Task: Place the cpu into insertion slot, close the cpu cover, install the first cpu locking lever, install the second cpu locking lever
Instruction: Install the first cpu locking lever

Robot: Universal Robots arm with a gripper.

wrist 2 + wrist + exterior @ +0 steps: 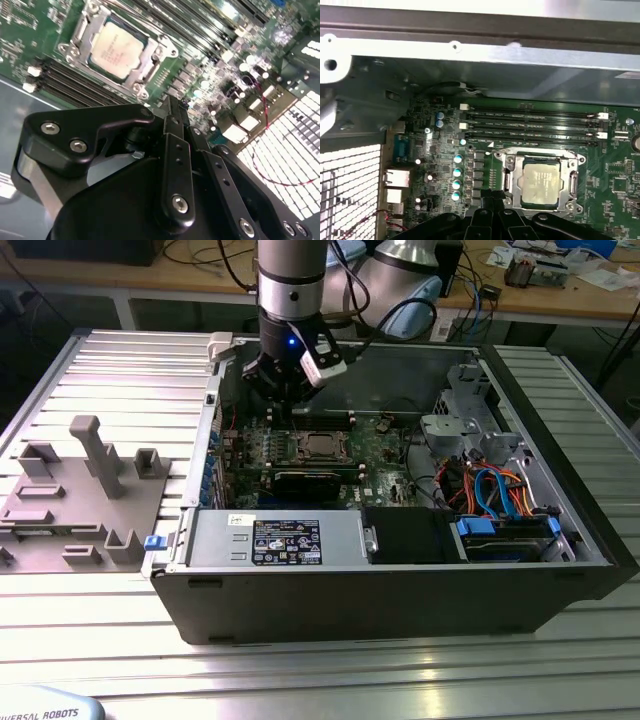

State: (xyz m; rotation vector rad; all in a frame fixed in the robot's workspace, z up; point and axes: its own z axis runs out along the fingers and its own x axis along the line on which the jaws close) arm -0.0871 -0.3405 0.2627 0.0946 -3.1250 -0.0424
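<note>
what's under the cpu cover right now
The cpu sits beneath the cpu cover, its metal top showing through the cover's square opening. The frame hides the chip's edges and the socket below.

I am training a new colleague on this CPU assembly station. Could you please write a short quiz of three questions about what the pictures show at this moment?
1. True or false: the cpu already sits in its socket, with the cpu cover lying down around it.
2. Multiple choice: in the exterior view, the gripper is
A) above the motherboard, inside the open computer case
B) over the grey fixture tray
C) outside the case, above the aluminium table
3. Fill in: in the second wrist view the gripper's fingers are pressed together and hold ____.

Key: 1 true; 2 A; 3 nothing.
</note>
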